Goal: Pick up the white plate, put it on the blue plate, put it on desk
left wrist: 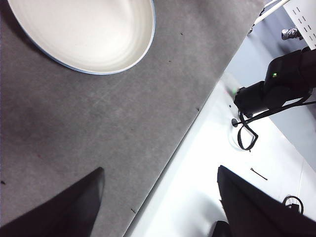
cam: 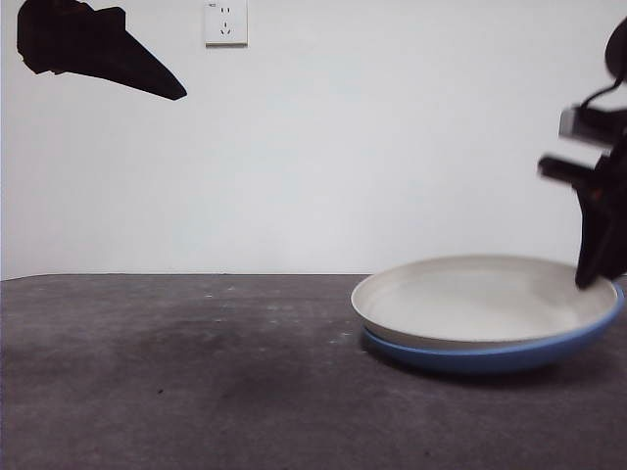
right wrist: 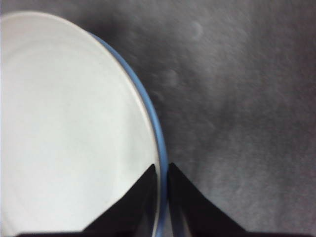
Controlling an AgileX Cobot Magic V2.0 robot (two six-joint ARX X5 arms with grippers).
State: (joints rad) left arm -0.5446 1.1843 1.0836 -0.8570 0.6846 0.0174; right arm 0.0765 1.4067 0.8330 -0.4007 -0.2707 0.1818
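The white plate (cam: pixel 480 299) lies nested in the blue plate (cam: pixel 490 354) on the desk (cam: pixel 176 372), at the right. The stack looks tilted, its right side a little higher. My right gripper (cam: pixel 588 279) is at the stack's right rim. In the right wrist view it (right wrist: pixel 162 168) is closed on that rim: one jaw over the white plate (right wrist: pixel 64 128), the other outside the blue plate (right wrist: pixel 148 111). My left gripper (left wrist: pixel 160 170) is open and empty, over the desk's edge, away from the white plate (left wrist: pixel 84 29). It shows as a black tip (cam: pixel 98 49) at the upper left.
A white wall with a socket (cam: pixel 225 22) stands behind the desk. In the left wrist view the desk's edge (left wrist: pixel 187 128) runs diagonally, with pale floor and a black device with cables (left wrist: pixel 276 84) beyond it.
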